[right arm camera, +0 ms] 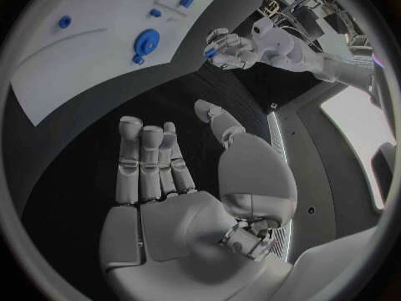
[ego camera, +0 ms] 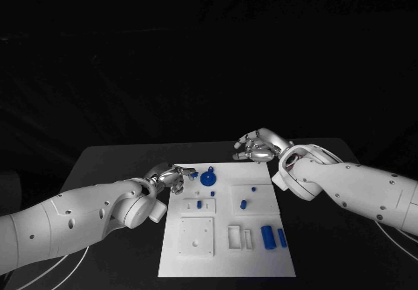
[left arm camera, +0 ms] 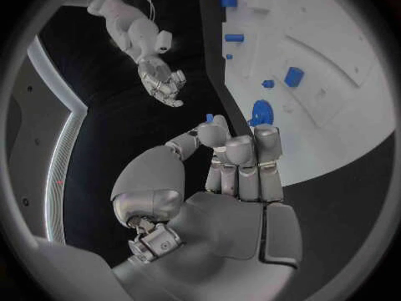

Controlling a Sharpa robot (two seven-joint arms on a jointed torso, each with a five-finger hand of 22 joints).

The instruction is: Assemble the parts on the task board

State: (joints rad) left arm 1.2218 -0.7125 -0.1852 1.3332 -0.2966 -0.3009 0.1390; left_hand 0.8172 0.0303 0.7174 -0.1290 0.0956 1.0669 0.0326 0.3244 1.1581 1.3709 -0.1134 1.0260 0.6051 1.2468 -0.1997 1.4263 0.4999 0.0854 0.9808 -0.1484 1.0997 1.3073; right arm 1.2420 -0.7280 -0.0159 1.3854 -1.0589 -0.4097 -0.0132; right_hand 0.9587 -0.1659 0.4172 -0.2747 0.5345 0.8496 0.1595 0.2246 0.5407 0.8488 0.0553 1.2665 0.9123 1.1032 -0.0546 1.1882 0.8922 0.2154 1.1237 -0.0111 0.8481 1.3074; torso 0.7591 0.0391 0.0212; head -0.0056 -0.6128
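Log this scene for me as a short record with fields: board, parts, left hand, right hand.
board: white task board lying flat on the black table
parts: round blue disc part near the board's far edge; two blue cylinder parts near its right edge; smaller blue pieces mid-board
left hand: left hand at the board's far left corner, fingers pinching a small blue piece
right hand: right hand beyond the far edge, holding nothing, fingers apart

The left arm enters from 8 o'clock; its left hand [ego camera: 174,177] [left arm camera: 238,167] [right arm camera: 224,49] has fingers curled, pinching a small blue part [left arm camera: 209,118] [right arm camera: 210,52]. The right arm enters from 4 o'clock, its right hand [ego camera: 254,147] [right arm camera: 163,174] [left arm camera: 163,80] empty, fingers apart.
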